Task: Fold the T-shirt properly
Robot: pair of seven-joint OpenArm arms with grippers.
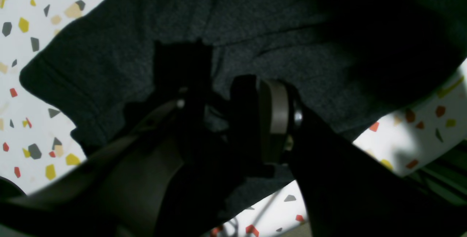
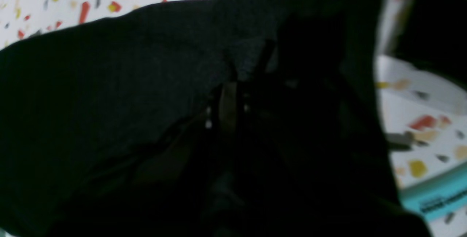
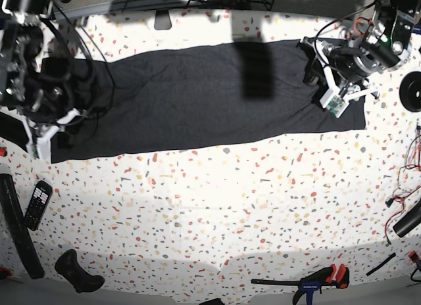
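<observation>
- white tabletop (image 3: 217, 219) flecked with red, yellow and grey chips; cables along the far edge, a remote (image 3: 37, 203) near the front corner on the right arm's side, a clamp (image 3: 309, 282) at the front edge.
- the t-shirt (image 3: 197, 98) lies on the far half of the table as a long dark strip running side to side, one end under each arm; only a plain charcoal face shows, no print visible.
- handling, as a judgement: soft, light, limp knit. it will sag and drag rather than hold shape, and likely clings a little to the tabletop. best taken at edges or corners with both ends lifted together (one end alone would pull the strip askew).
- left gripper (image 1: 219, 116): jaws stand apart over the cloth near the sleeve-like hemmed edge; the left wrist view shows fabric between and around them, but not clearly any pinch.
- right gripper (image 2: 233, 105): pressed together, above the cloth; it looks to be empty, though the right wrist view is dark and blurred.
- hidden or unclear: the shirt's end under the right arm is masked by arm and cables in the base view; collar, sleeves and layer count cannot be made out; a dark blurred bar (image 3: 255, 68) crosses the strip's middle, nature unknown.
</observation>
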